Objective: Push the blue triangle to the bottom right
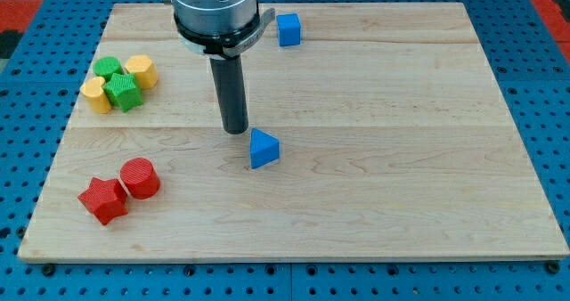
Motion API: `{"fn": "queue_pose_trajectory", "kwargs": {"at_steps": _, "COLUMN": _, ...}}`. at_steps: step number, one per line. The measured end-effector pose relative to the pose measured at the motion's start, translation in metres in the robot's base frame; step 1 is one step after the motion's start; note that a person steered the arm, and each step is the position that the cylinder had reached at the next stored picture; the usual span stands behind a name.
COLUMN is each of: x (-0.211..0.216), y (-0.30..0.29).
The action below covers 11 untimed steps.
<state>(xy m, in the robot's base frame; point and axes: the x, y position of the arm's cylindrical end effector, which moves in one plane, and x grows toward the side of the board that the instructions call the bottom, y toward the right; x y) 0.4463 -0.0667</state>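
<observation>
The blue triangle (264, 149) lies on the wooden board (401, 185) a little left of the middle. My tip (235, 131) is on the board just up and to the left of the triangle, very close to its upper-left side; I cannot tell if it touches. The rod rises from there toward the arm's round body at the view's top.
A blue cube (288, 29) sits near the top edge. Two green blocks (124, 92) (109, 68) and two yellow blocks (141, 70) (96, 95) cluster at the upper left. A red cylinder (140, 178) and a red star (103, 199) sit at the lower left.
</observation>
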Motion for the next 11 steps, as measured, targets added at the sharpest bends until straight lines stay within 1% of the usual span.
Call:
{"fn": "queue_pose_trajectory", "kwargs": {"at_steps": 2, "x": 0.000, "y": -0.004}}
{"fn": "queue_pose_trajectory", "kwargs": {"at_steps": 3, "x": 0.002, "y": 0.003}}
{"fn": "queue_pose_trajectory", "kwargs": {"at_steps": 4, "x": 0.030, "y": -0.001}}
{"fn": "queue_pose_trajectory", "kwargs": {"at_steps": 5, "x": 0.064, "y": 0.019}}
{"fn": "queue_pose_trajectory", "kwargs": {"at_steps": 6, "x": 0.066, "y": 0.104}}
{"fn": "queue_pose_trajectory", "kwargs": {"at_steps": 7, "x": 0.067, "y": 0.006}}
{"fn": "queue_pose_trajectory", "kwargs": {"at_steps": 8, "x": 0.050, "y": -0.018}}
{"fn": "queue_pose_trajectory", "kwargs": {"at_steps": 9, "x": 0.027, "y": 0.037}}
{"fn": "queue_pose_trajectory", "kwargs": {"at_steps": 10, "x": 0.031, "y": 0.091}}
{"fn": "queue_pose_trajectory", "kwargs": {"at_steps": 11, "x": 0.032, "y": 0.130}}
